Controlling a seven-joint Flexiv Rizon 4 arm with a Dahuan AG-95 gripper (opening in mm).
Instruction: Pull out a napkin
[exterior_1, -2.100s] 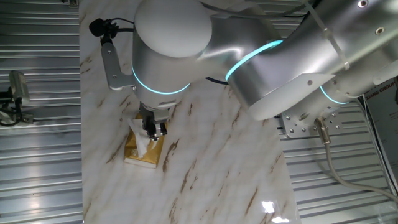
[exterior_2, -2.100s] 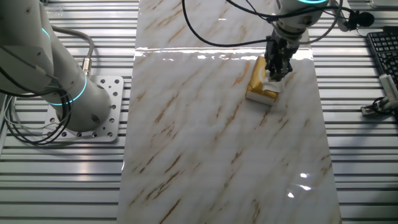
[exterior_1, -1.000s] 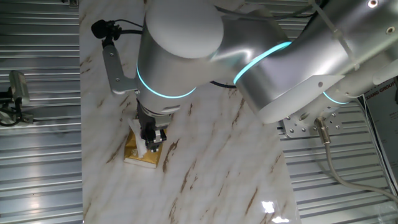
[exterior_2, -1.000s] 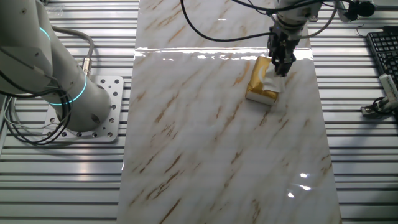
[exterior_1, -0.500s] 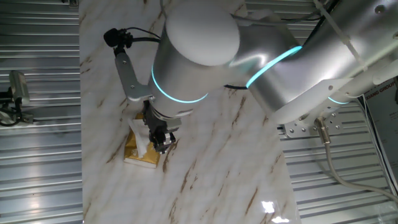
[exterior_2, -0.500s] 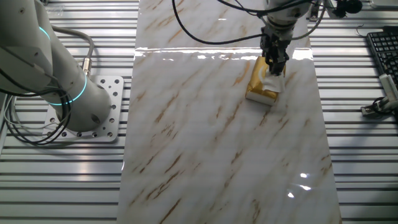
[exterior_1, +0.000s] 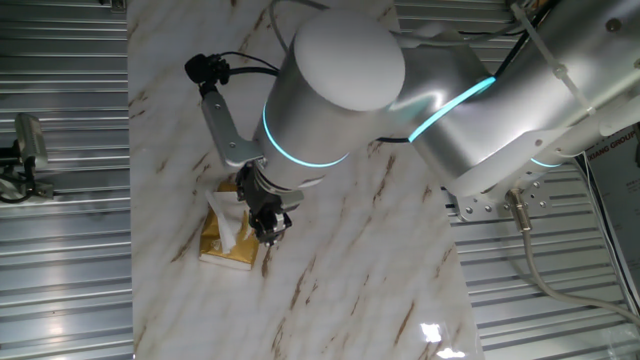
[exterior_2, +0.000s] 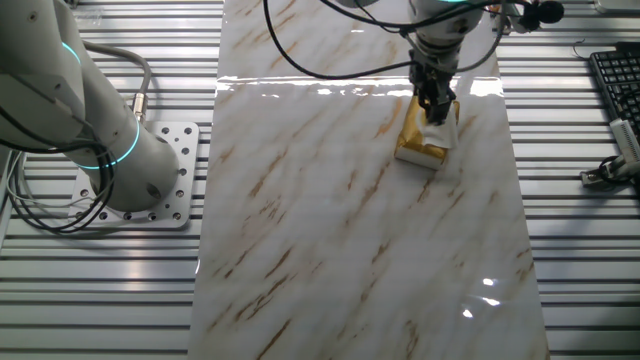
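The flat golden tissue pack (exterior_1: 226, 250) lies on the marble table, and it also shows in the other fixed view (exterior_2: 417, 146). The white napkin (exterior_1: 227, 226) sticks up crumpled from the pack's top, also visible in the other fixed view (exterior_2: 441, 131). My gripper (exterior_1: 268, 226) points down at the pack's right edge, just beside the napkin. In the other fixed view the gripper (exterior_2: 437, 103) hangs over the pack's far end, right above the napkin. Its fingers look close together, but I cannot tell if they hold any paper.
The marble tabletop (exterior_2: 350, 230) is a narrow strip with ribbed metal on both sides. In the other fixed view the arm's base (exterior_2: 130, 160) stands to the left. A keyboard (exterior_2: 615, 85) lies at the right edge there. A small camera on a bracket (exterior_1: 205, 72) rides on the wrist.
The gripper has shifted sideways from over the napkin to the pack's edge, and the wrist has turned. The napkin and pack have stayed in place.
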